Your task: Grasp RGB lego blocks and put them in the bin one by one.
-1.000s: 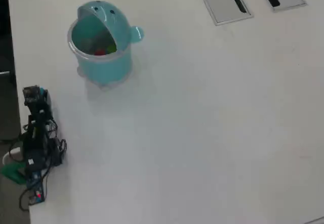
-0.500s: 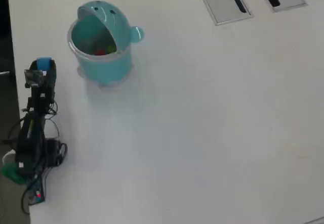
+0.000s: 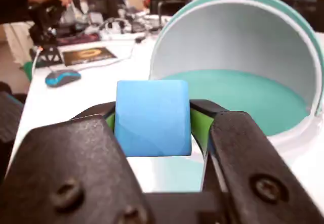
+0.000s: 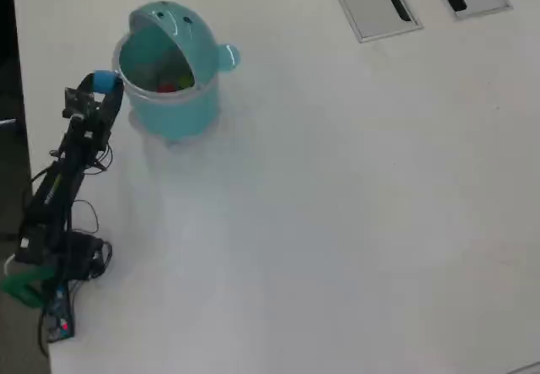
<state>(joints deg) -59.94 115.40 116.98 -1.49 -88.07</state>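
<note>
My gripper is shut on the light blue lego block, which sits squarely between the green-padded black fingers. In the overhead view the gripper holds the blue block just left of the teal bin, close to its rim. The bin's domed lid is swung back, and a red block and a yellow-green block lie inside. In the wrist view the bin's open mouth fills the upper right, just beyond the block.
Two grey slotted panels are set into the white table at the far edge. The arm's base and cables sit at the table's left edge. A desk with a mouse and clutter shows behind in the wrist view.
The arm has stretched from a folded pose at the left edge up toward the bin, carrying the blue block close to the bin's left rim.
</note>
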